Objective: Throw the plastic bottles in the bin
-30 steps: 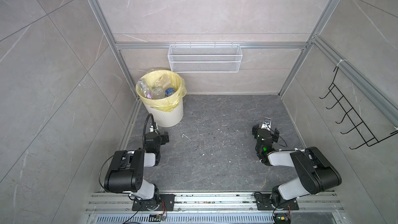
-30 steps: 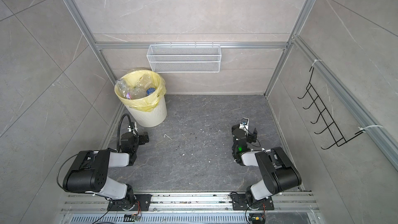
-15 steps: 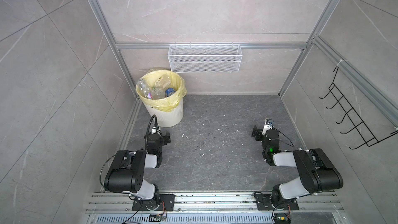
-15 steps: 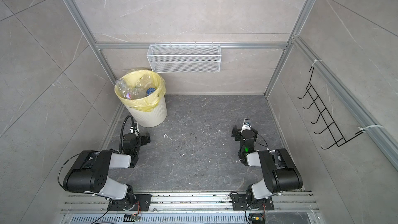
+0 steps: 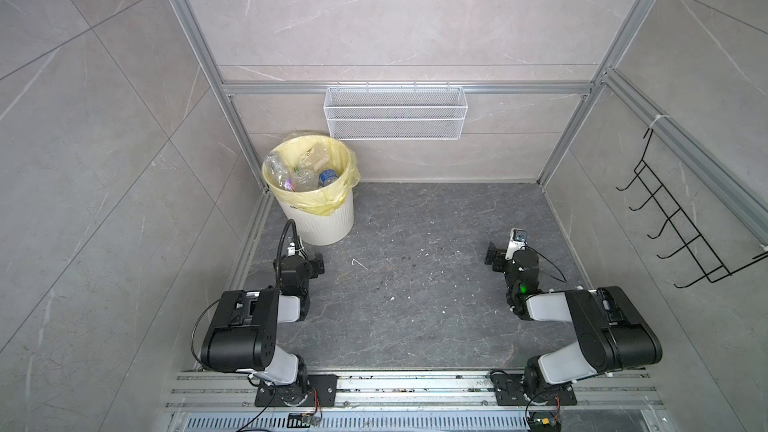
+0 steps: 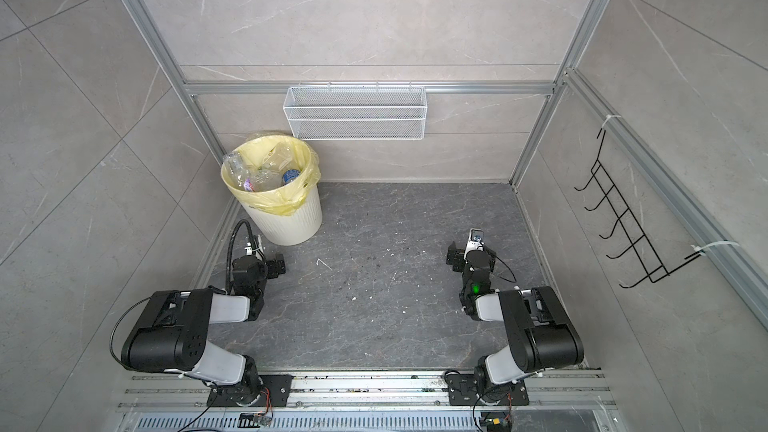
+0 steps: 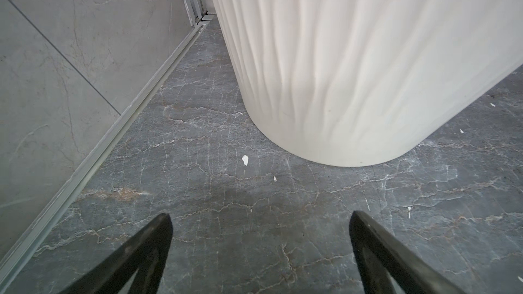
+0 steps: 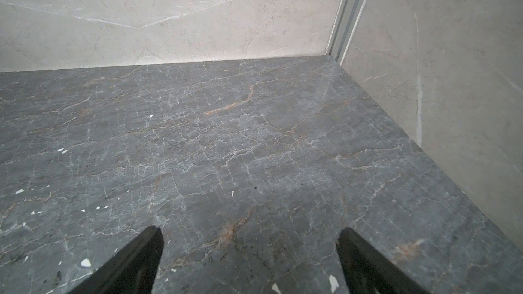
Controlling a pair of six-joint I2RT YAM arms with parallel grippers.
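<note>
Plastic bottles [image 5: 305,178] all in bin [image 5: 328,226], task looks done

Bin stands far left corner w/ bottles piled inside. None seen on floor [image 5: 415,305], only white specks. L gripper [image 7: 260,214] low, near bin base, fingers apart, empty. R gripper [image 8: 249,229] over bare floor on right, fingers apart, empty. Nothing left to pick, as far as views show

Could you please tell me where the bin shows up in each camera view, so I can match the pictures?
In a top view: the bin stands in the far left corner of the floor.
In a top view: the bin stands in that same corner.
Left wrist view: the bin fills much of the picture, close ahead.
Right wrist view: not in it.
Shared landmark: the aluminium rail beside the bin.
</note>
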